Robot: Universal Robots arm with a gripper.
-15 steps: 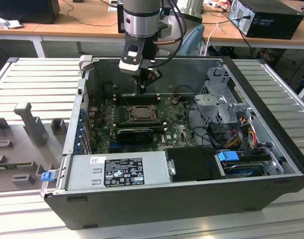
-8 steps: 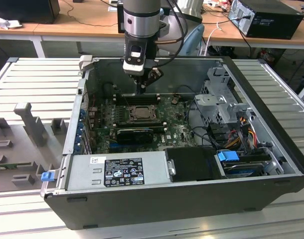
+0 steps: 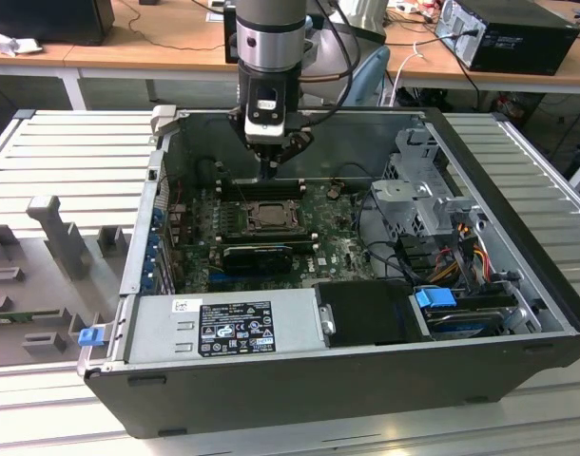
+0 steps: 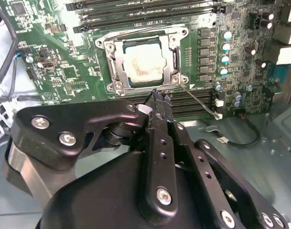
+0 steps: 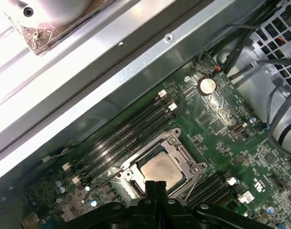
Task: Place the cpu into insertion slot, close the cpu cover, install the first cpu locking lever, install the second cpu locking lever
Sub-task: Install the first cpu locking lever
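A ribbed grey bench (image 3: 71, 142) carries the open computer case (image 3: 366, 380).

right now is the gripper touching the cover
Cannot tell. In the second wrist view the gripper overlaps the cover at one corner; neither contact nor gap shows.

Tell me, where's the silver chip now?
In the second wrist view, the cpu lies in the insertion slot, between black memory slots, just beyond the gripper.

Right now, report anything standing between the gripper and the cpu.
Only the cpu cover: its frame lies closed around the cpu, which sits in the insertion slot. The gripper hangs at the cover's edge with nothing else visible between them.
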